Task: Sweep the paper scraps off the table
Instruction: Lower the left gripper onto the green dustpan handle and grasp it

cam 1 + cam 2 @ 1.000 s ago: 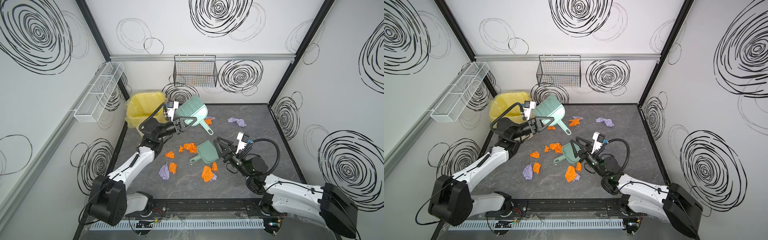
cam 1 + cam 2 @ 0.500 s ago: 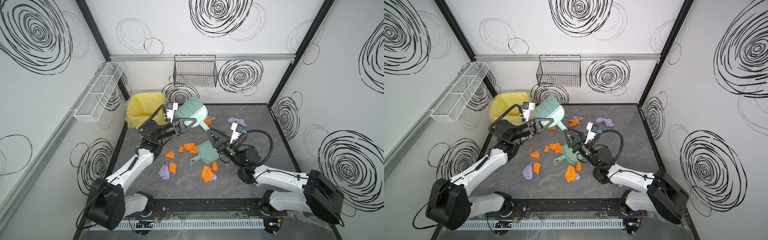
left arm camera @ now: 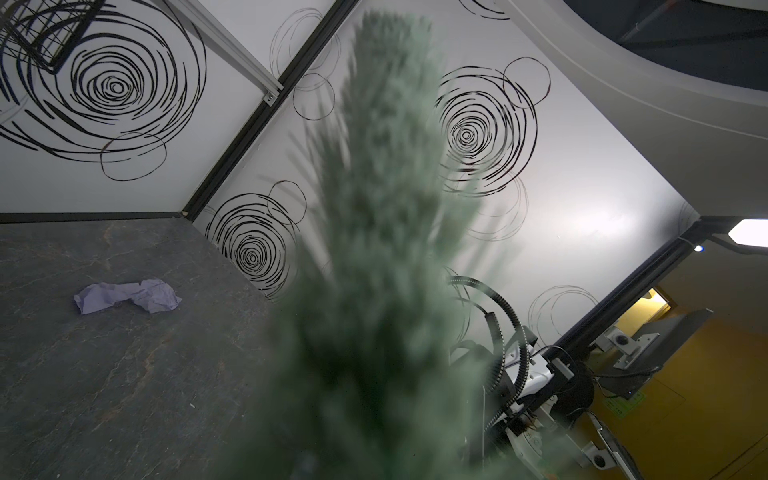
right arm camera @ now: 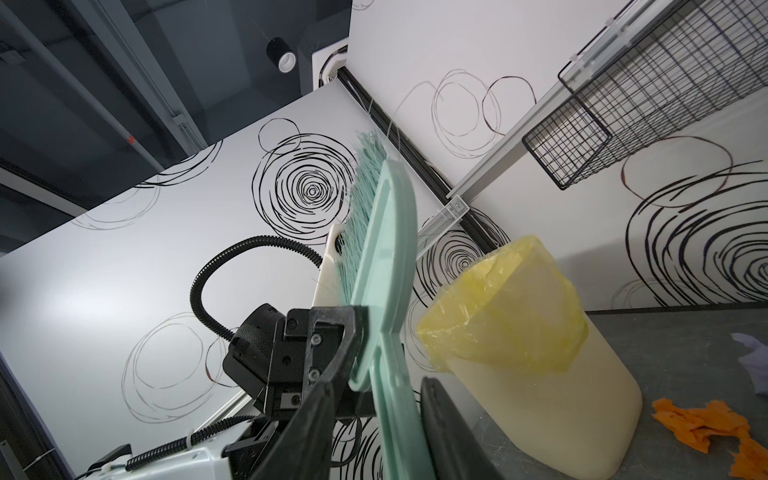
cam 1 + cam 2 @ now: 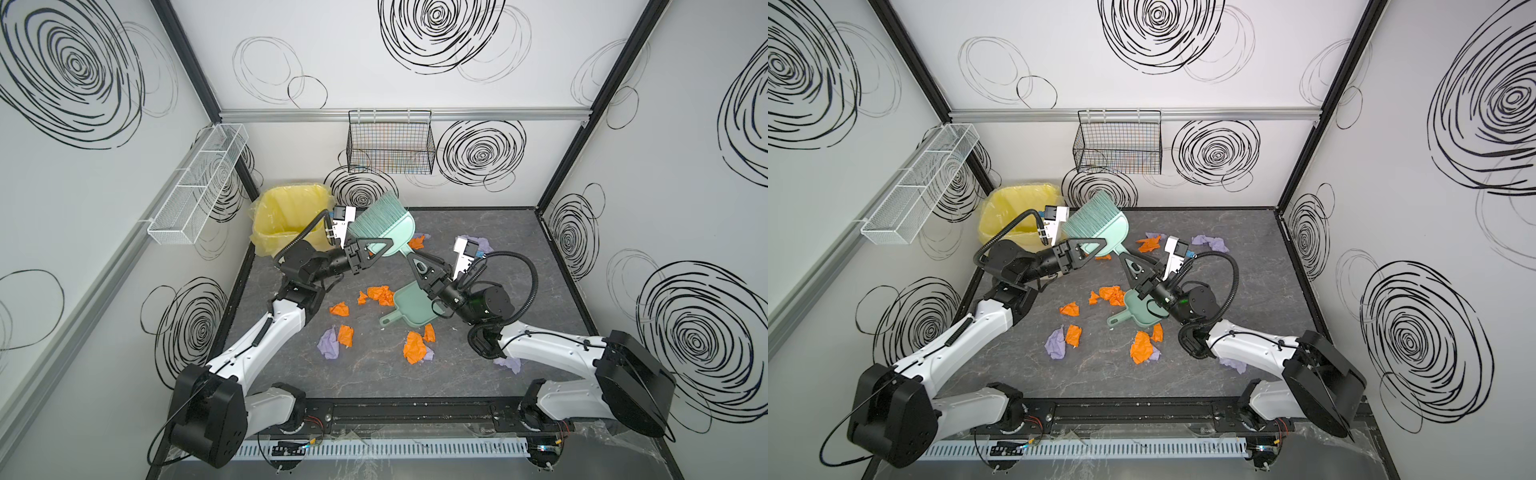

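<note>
**Brush held up between both grippers, scraps strewn mid-table**

The paper scraps [image 5: 380,294] lie scattered over the middle of the table [image 5: 374,376] in both top views, orange and lavender pieces mixed. One lavender piece sits toward the back right, and another lies near the front edge beneath the right forearm. A mint-green dustpan [image 5: 409,311] lies flat among them, its mouth just beside an orange clump.

Above the scraps, just left of centre, the left gripper [image 5: 376,253] is clamped on the brush [image 5: 380,222] where head meets handle. The bristles point up toward the back wall. The left arm climbs from the lower left of the frame, elbow bent, wrist level and pointing right.

The right arm comes from the lower right, forearm low, wrist angled toward the upper left. The right gripper [image 4: 378,384] has its jaws apart, one on each side of the brush handle, with a gap visible in the right wrist view.

A yellow-lined bin [image 5: 286,216] stands in the back left corner.
</note>
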Motion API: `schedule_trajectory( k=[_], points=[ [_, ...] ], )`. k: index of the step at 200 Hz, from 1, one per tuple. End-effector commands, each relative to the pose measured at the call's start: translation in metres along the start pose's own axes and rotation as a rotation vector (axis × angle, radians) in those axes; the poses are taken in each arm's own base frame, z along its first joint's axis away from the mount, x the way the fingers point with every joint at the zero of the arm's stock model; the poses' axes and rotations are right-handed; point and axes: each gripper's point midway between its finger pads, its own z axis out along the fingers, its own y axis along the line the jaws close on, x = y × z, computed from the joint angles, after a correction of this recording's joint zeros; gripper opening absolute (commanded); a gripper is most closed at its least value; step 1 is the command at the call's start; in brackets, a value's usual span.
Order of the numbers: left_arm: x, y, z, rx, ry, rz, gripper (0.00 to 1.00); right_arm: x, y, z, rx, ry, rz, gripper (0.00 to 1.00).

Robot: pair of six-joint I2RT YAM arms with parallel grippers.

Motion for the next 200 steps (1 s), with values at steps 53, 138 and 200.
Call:
schedule_trajectory(
  k=[53, 138, 200],
  points=[
    [0.008, -0.005, 0.006, 0.004, 0.044, 0.065, 0.00, -0.001, 0.014, 0.016, -0.056, 0.036, 0.002, 0.30],
    [0.019, 0.006, 0.011, -0.033, 0.089, 0.100, 0.22, -0.005, 0.018, 0.002, -0.049, 0.032, -0.012, 0.10],
    [0.038, 0.031, 0.004, -0.147, 0.222, 0.186, 0.98, -0.012, -0.013, -0.028, 0.120, 0.014, -0.007, 0.04]
  ],
)
